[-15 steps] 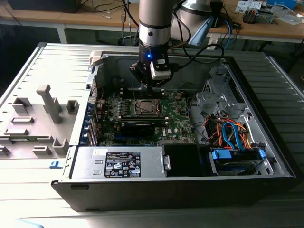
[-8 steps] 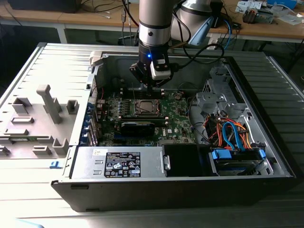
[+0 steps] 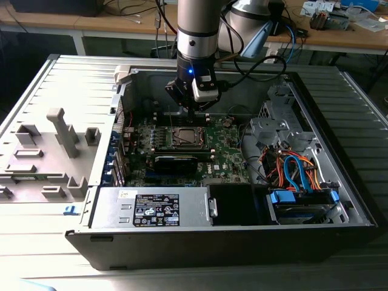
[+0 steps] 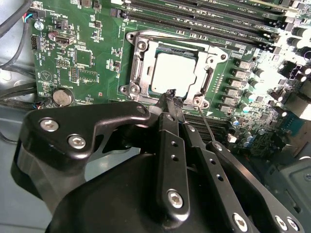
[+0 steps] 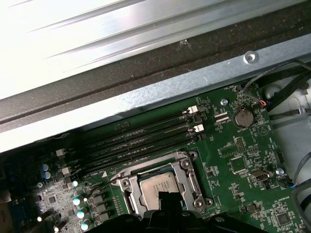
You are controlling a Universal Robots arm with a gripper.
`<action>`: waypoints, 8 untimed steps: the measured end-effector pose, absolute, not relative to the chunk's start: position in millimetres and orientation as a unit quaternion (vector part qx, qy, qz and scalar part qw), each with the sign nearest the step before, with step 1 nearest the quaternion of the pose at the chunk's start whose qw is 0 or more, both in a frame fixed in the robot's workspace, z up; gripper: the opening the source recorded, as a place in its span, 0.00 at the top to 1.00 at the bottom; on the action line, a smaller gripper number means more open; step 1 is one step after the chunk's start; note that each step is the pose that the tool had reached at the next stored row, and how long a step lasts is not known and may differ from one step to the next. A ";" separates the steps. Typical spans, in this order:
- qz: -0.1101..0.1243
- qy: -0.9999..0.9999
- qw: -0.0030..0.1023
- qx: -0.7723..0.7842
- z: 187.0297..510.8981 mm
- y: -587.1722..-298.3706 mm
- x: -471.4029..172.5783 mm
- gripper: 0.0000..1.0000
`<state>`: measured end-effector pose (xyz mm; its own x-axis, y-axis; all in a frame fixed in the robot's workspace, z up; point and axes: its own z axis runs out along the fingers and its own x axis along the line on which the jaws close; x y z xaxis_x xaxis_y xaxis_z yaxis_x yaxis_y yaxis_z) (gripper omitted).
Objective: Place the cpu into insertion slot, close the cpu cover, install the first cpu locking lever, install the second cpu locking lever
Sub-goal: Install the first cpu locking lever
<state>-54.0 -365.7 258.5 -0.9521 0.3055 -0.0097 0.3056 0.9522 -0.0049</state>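
Nothing legible is found: the black label (image 3: 156, 211) on the power supply box (image 3: 112, 213) and the green circuit board's (image 4: 92, 46) white markings are too small.

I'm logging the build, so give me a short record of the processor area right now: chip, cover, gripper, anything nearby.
cpu: flat in the insertion slot, metal top showing
cpu cover: down, framing the cpu
gripper: tip above the middle of one side of the slot
thin metal rod: beside the gripper, ending near a corner of the slot
memory slots: alongside the insertion slot
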 end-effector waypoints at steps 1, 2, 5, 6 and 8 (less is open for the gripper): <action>-0.003 0.988 0.004 0.154 258.5 -365.7 -54.0 0.89; -0.003 0.988 0.004 0.154 258.5 -365.7 -54.0 0.89; -0.003 0.988 0.004 0.152 258.5 -365.7 -54.0 0.89; -0.003 0.988 0.004 0.152 258.5 -365.7 -54.0 0.89; -0.003 0.988 0.004 0.151 258.5 -365.7 -54.0 0.89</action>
